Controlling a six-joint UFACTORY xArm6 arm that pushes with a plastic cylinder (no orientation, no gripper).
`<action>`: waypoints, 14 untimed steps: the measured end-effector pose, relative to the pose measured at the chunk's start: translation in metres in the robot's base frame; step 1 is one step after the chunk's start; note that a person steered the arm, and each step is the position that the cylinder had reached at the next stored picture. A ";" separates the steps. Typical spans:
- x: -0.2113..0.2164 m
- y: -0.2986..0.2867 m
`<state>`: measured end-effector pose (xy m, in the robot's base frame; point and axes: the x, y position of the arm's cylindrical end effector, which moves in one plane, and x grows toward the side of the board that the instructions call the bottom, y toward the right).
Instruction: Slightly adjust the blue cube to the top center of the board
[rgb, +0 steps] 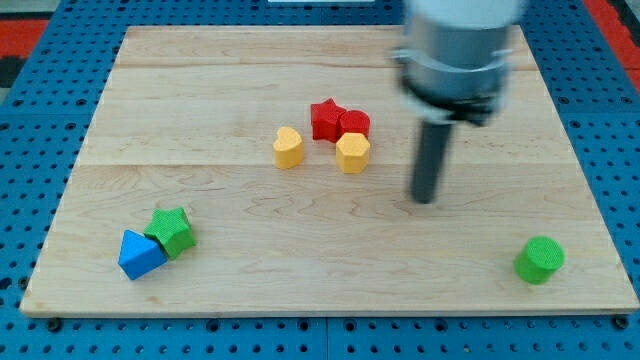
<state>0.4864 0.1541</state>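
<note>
The only blue block (139, 254) in view lies at the board's bottom left; its shape is a triangle, not a cube. It touches a green star block (173, 231) on its upper right. My tip (427, 198) rests on the wooden board (300, 290) right of centre, far from the blue block and well to its right. The dark rod hangs from the grey arm body (460, 50) at the view's top right.
A red star block (325, 118) and a red cylinder (354, 124) sit near the centre, with a yellow hexagonal block (352, 152) just below and a yellow heart-like block (288, 147) to the left. A green cylinder (540, 260) stands at the bottom right.
</note>
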 end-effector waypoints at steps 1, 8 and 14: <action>0.047 0.082; 0.067 -0.250; -0.294 0.107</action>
<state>0.1924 0.2613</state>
